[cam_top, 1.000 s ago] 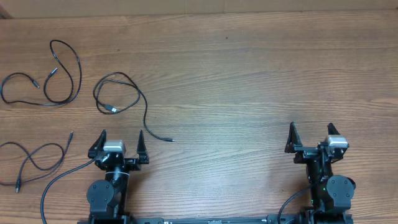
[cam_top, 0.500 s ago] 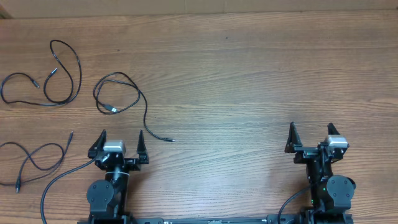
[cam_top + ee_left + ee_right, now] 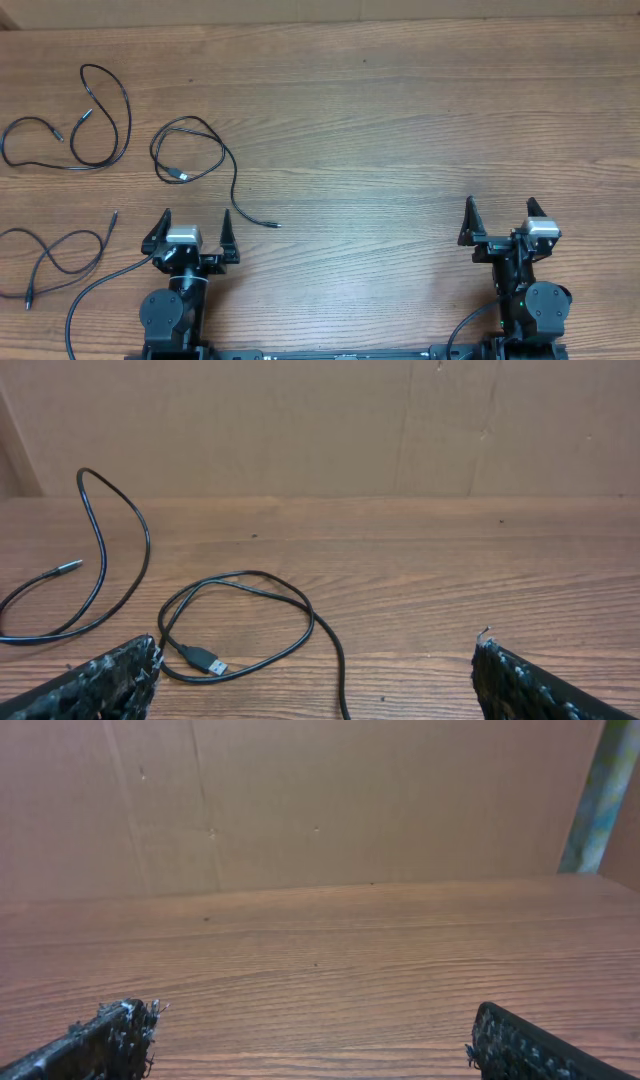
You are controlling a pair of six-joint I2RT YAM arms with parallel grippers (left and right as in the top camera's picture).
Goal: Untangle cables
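Ahead and left of left gripper (image 3: 195, 216): three cables (image 3: 181, 175) lie as separate loops, so untangling looks done. It and right gripper (image 3: 500, 208) gape wide, empty.

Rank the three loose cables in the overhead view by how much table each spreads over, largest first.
1. Top-left cable and USB cable: their spreads look alike, so no ranking between them.
2. Bottom-left cable: slightly smaller, though it runs to the picture's edge.
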